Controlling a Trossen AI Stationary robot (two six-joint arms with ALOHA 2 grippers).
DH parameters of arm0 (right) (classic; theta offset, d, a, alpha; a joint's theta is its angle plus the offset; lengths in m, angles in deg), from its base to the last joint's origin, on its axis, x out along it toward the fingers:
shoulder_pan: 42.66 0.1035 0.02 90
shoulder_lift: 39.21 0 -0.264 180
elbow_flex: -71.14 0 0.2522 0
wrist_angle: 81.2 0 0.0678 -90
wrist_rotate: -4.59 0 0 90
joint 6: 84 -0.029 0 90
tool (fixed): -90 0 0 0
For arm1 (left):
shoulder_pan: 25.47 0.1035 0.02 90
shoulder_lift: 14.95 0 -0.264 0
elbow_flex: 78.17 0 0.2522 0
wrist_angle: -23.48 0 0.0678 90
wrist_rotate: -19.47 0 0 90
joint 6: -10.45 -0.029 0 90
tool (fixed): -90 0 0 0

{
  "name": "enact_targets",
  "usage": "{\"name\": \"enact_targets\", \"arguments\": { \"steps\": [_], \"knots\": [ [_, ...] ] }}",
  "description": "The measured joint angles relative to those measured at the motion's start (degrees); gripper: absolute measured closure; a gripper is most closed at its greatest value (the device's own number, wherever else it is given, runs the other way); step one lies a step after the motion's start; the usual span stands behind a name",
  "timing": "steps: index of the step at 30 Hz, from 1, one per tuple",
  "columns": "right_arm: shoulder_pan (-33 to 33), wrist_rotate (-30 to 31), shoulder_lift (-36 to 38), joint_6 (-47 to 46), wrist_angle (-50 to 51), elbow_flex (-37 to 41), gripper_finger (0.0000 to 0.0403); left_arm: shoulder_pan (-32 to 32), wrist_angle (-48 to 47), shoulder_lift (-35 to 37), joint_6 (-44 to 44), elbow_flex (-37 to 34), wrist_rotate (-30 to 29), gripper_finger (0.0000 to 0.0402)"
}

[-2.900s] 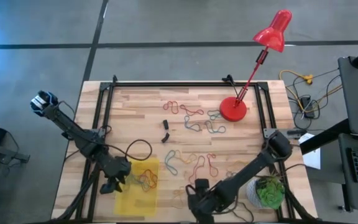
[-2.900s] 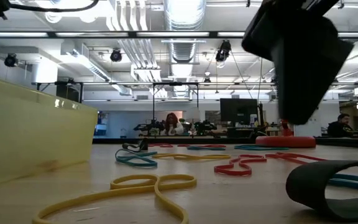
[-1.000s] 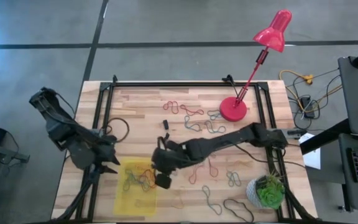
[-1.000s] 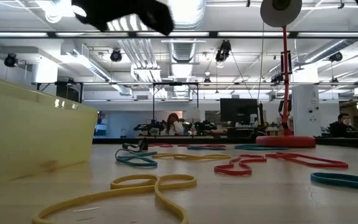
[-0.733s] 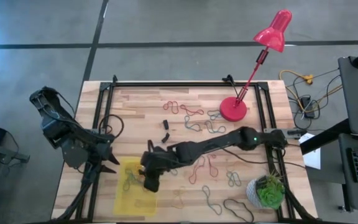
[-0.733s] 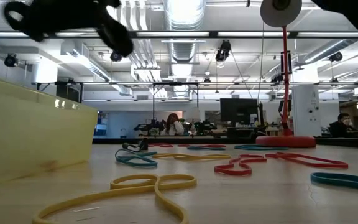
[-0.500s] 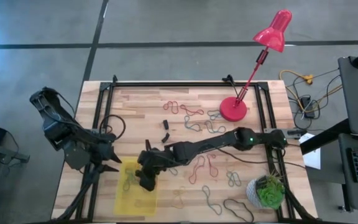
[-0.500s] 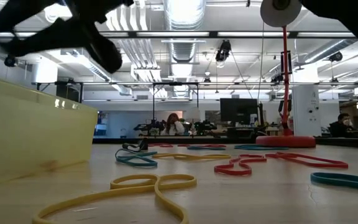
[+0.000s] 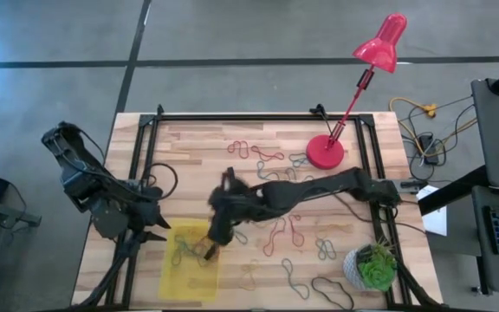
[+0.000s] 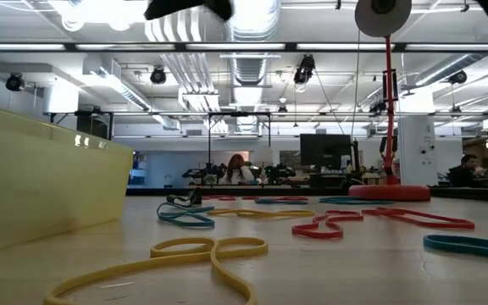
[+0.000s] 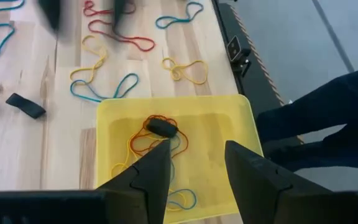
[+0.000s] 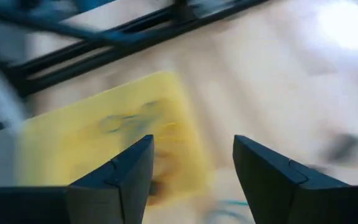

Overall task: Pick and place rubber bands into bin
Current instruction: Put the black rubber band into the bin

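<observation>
The yellow bin (image 9: pixel 177 276) sits at the table's near left and holds a tangle of rubber bands (image 11: pixel 156 142) with a dark band (image 11: pixel 161 127) lying on top. Many more rubber bands (image 9: pixel 277 232) lie loose on the wood right of the bin and toward the far edge. My right gripper (image 9: pixel 214 234) hangs open above the bin's far right corner, with the bin (image 12: pixel 79 140) showing blurred between its fingers. My left gripper (image 11: pixel 196 167) stands open at the bin's left side, raised over it, with nothing between its fingers.
A red desk lamp (image 9: pixel 326 152) stands at the far right and a potted plant (image 9: pixel 372 267) at the near right corner. Small dark blocks (image 11: pixel 23 106) lie on the wood beyond the bin. Black frame rails (image 9: pixel 141 173) run along the table's sides.
My right gripper went toward the table's left edge until it hung over the bin, then rose and drew back toward the far edge, so it now stands higher at the bin's far right corner. The left arm has risen.
</observation>
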Motion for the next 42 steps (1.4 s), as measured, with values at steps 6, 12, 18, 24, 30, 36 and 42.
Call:
{"name": "enact_targets", "arguments": {
  "steps": [6, 12, 18, 24, 30, 36, 42],
  "knots": [
    [0.96, 11.86, 7.1, -7.24, 18.67, -0.11, 0.0197, 6.01, -9.39, -0.61, 0.38, -0.13, -0.66, 0.0265],
    [1.18, 11.8, 9.29, -19.91, 40.6, 0.33, 0.0197, 19.38, -7.29, 0.1, -12.77, -1.21, -2.21, 0.0265],
    [3.51, 9.0, 12.99, -22.83, 39.69, 8.09, 0.0197, 35.86, 11.54, -3.52, -24.34, -8.23, 13.27, 0.0265],
    [8.36, 8.46, 16.96, -32.43, 38.94, 21.62, 0.0197, 45.39, 20.74, -12.27, -28.71, -14.8, 17.05, 0.0265],
    [14.72, 5.76, 18.7, -44.89, 38.74, 32.01, 0.0197, 47.17, 27.05, -21.97, -31.85, -15.52, 18.54, 0.0265],
    [20.78, 4.08, 18.89, -54.88, 38.53, 39.47, 0.0197, 48.4, 29.13, -28.56, -36.34, -11.51, 19.95, 0.0265],
    [25.22, 4.04, 18.97, -61.04, 38.14, 45.48, 0.0197, 51.9, 27.86, -30.9, -53.08, -6.74, 21.05, 0.0265]
  ]
}}
